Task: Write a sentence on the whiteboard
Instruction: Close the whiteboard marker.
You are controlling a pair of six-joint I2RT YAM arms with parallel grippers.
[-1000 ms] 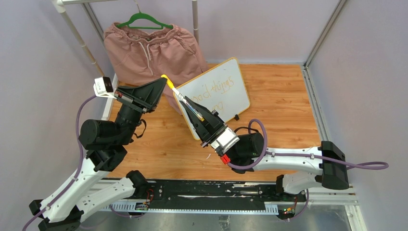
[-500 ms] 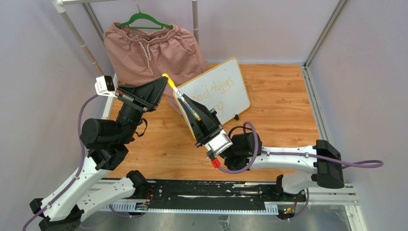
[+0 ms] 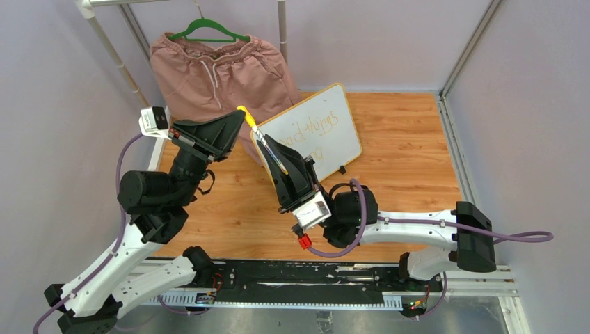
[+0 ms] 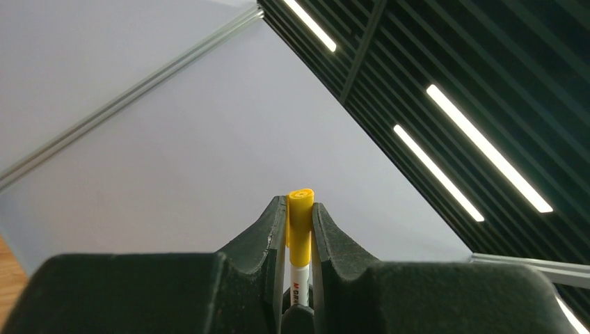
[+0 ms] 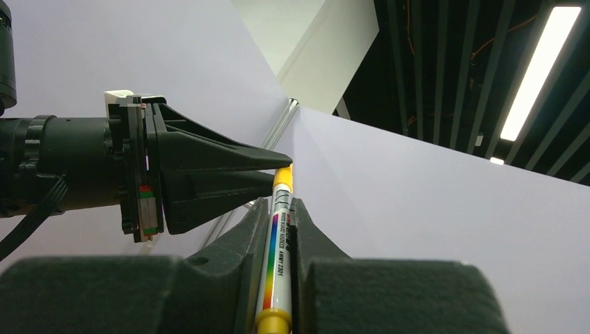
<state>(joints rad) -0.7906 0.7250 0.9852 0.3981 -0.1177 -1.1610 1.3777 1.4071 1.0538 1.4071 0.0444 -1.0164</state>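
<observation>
The whiteboard with its yellow-orange frame leans tilted at the back of the wooden table. The orange sentence reads right way up, its second line partly hidden behind my right gripper. A white marker with a rainbow stripe runs between both grippers above the board's left corner. My right gripper is shut on the marker's barrel. My left gripper is shut on the marker's yellow cap, and its fingers show from the side in the right wrist view.
Pink shorts hang on a green hanger from a white rack at the back left, just behind my left gripper. Grey walls enclose the table. A black rail runs along the near edge.
My right wrist has swung left and toward the near edge, still holding the marker. My left gripper has shifted slightly right. More of the first written line now shows.
</observation>
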